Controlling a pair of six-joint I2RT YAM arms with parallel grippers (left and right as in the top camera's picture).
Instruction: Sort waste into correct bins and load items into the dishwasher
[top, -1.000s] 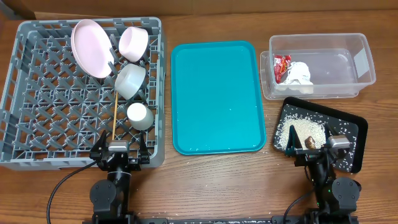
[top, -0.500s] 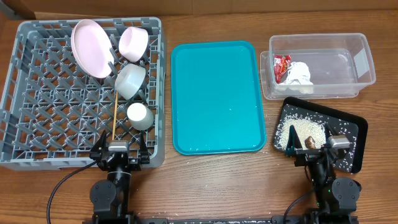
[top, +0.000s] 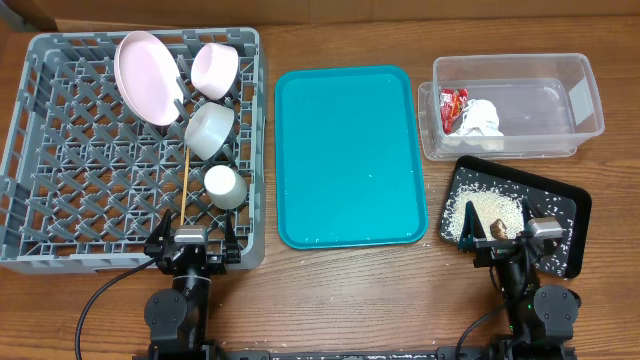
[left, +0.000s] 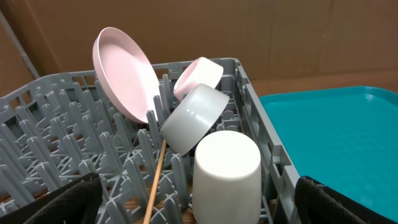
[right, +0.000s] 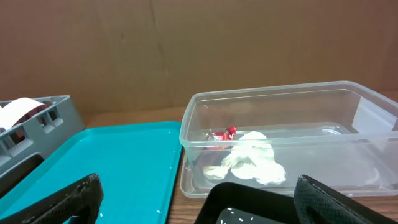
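Observation:
The grey dish rack (top: 60, 200) holds the pink plate (top: 146, 78), a pink bowl, a white bowl (top: 214, 68) (top: 209, 129), the white cup (top: 224, 186) and the chopsticks (top: 187, 180). They also show in the left wrist view: plate (left: 122, 73), cup (left: 226, 175), chopsticks (left: 154, 177). The clear tub (top: 560, 100) holds the red wrapper (top: 453, 106) and white tissue (top: 482, 118). The black tray (top: 565, 215) holds rice (top: 495, 210) and a brown lump (top: 497, 227). My left gripper (top: 193, 243) and right gripper (top: 510, 243) are open and empty at the front edge.
The teal serving tray (top: 350, 155) lies between rack and bins; a few rice grains remain on it. The tub (right: 280, 134) and the teal tray (right: 106, 162) show in the right wrist view. A cardboard wall stands behind.

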